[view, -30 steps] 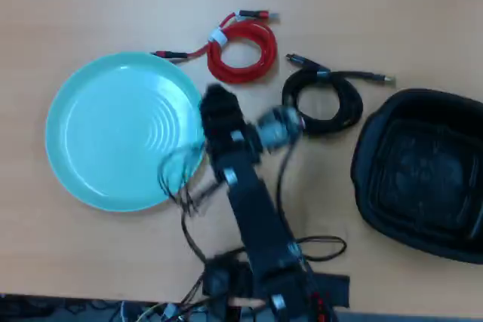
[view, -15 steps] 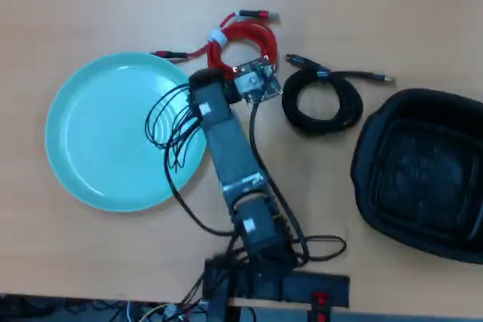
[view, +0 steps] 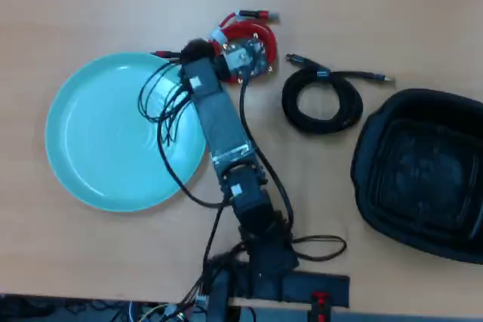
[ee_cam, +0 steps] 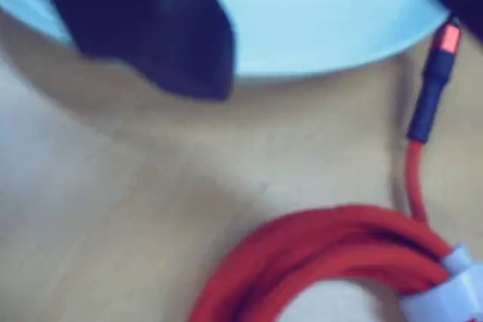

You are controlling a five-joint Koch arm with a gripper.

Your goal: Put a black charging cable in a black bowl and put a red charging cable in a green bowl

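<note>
— Since you're over the red charging cable (view: 253, 32), where does it lie?

— Coiled flat on the table (view: 392, 5), just beside the green bowl (view: 98, 133), its long tail running toward the bowl's rim and ending in a plug there.

— And your claw (view: 226, 54)?

— Above the coil. My jaws are spread; the wrist view shows two dark tips, wide apart.

— What might go wrong?

— I could pinch a single loop, so the coil unwinds, or the tail drags outside the bowl.
</note>
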